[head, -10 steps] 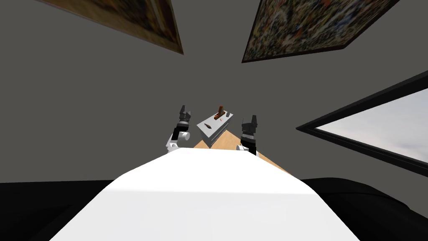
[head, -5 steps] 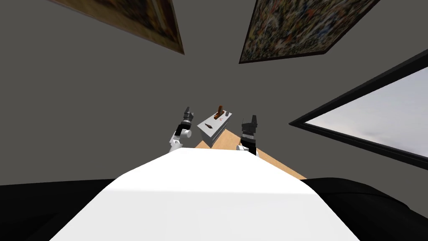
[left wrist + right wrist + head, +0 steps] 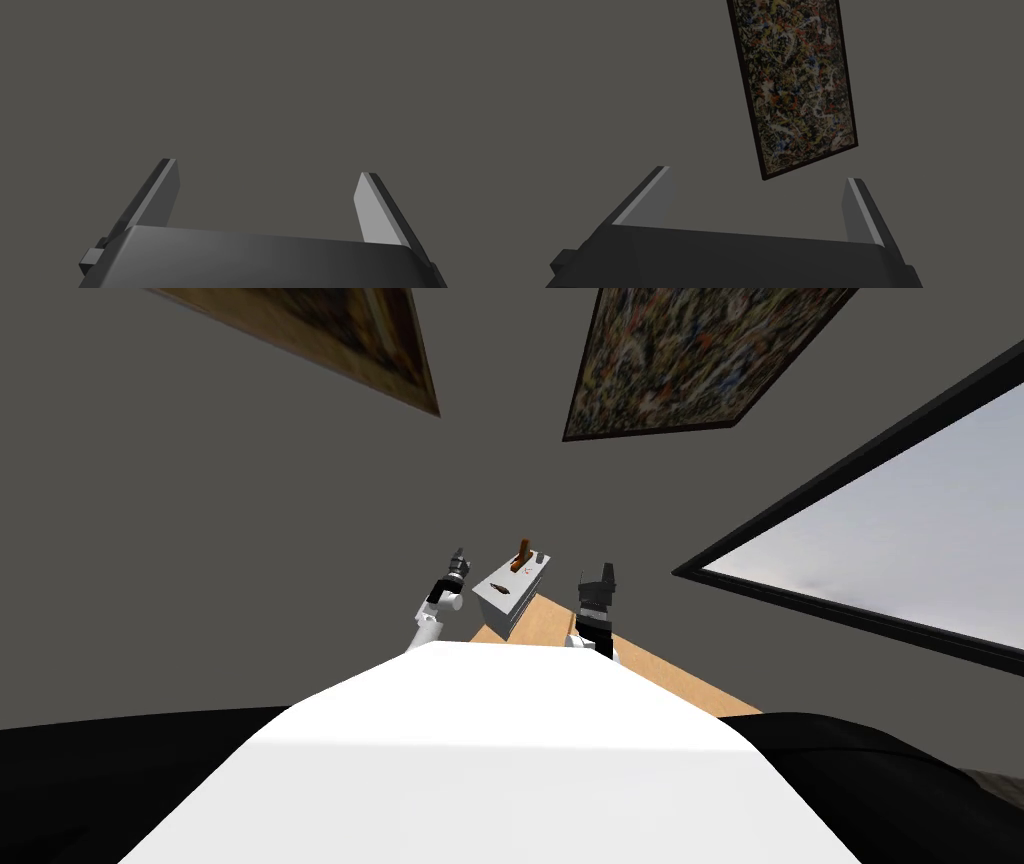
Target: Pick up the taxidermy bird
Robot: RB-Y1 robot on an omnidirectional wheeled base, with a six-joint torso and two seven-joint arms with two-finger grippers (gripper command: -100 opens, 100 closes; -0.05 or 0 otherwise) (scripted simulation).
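Starting nearest, both hands hang raised in front of me, one to each side of the cabinet ahead. The left hand (image 3: 458, 559) has its two fingers spread wide with nothing between them, and the right hand (image 3: 598, 576) is likewise spread and empty. Beyond them a strip of wood-coloured floor (image 3: 545, 623) leads to a white drawer cabinet (image 3: 518, 596) standing before the grey wall. On its top, toward the near end, lies a small dark elongated shape that I take for the taxidermy bird (image 3: 500, 587), though it is too small to be sure. Farther along stands a brown upright piece (image 3: 522, 554), the other candidate, with a small grey thing (image 3: 540, 557) near it. A stuffed bird should be very light and fragile: feathers crush, and thin ends like tail or beak snap. I would close gently across the thickest part of the body, never on the ends, and lift straight up.
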